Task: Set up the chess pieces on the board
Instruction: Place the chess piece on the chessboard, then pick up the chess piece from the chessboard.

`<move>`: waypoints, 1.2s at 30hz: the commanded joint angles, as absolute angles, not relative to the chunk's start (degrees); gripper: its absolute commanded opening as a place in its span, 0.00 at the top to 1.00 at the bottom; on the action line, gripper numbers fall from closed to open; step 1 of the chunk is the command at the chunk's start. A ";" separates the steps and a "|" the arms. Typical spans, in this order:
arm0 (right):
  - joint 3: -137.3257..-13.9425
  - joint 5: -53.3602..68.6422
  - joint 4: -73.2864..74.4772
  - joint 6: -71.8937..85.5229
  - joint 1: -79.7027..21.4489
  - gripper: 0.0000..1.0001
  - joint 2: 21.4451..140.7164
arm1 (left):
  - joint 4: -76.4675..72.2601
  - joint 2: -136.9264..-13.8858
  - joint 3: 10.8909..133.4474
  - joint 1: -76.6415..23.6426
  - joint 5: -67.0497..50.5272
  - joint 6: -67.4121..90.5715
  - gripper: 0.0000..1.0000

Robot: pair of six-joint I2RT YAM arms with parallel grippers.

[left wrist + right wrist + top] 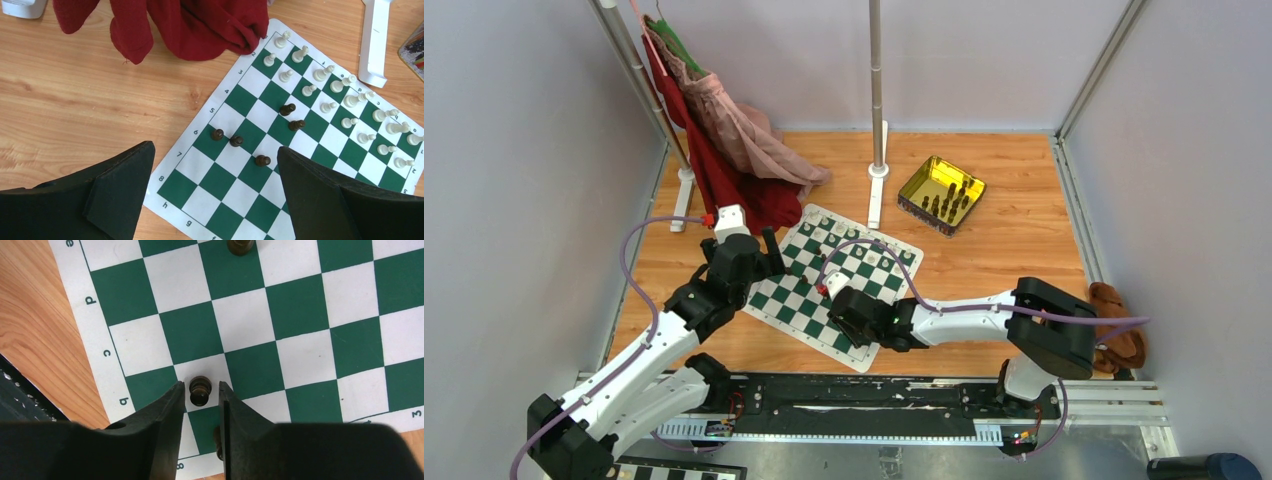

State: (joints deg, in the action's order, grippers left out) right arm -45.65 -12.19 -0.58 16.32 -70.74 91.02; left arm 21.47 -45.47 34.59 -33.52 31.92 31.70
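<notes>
The green and white board (796,300) lies on the wooden floor between my arms. Cream chess pieces (320,75) stand in two rows along its far side, and several dark pawns (236,141) dot the middle. My right gripper (200,385) is low over the board's near corner, its fingers either side of an upright dark pawn (200,391) with a thin gap on each side, so it is open. Another dark piece (217,442) is half hidden behind the right finger. My left gripper (215,147) hangs wide open above the h-file corner, holding nothing.
A yellow-lined tin with several dark pieces sits at the back right. A red cloth (190,25) hangs from a rack and touches the board's far corner. A white pole base (375,45) stands beside the board. A brown object (1114,320) lies at the right wall.
</notes>
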 commanded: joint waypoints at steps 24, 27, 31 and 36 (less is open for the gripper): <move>-55.11 -16.56 5.35 10.18 -68.70 0.56 87.41 | 19.83 -46.02 35.34 -33.92 32.92 30.97 0.00; -57.16 -15.29 4.27 9.06 -66.10 0.57 89.30 | 19.24 -46.17 35.41 -33.88 32.91 30.62 0.00; -60.92 -12.16 2.53 7.51 -62.45 0.58 93.36 | 18.57 -46.68 35.49 -33.93 33.08 30.23 0.00; -66.78 -8.70 1.36 6.02 -59.24 0.58 99.21 | 17.67 -47.44 35.54 -33.82 33.52 29.47 0.00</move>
State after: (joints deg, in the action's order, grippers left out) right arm -62.37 -11.90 2.90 8.47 -61.36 95.66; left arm 20.14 -46.92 34.48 -33.52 31.83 30.59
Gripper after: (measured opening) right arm 0.424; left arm 0.996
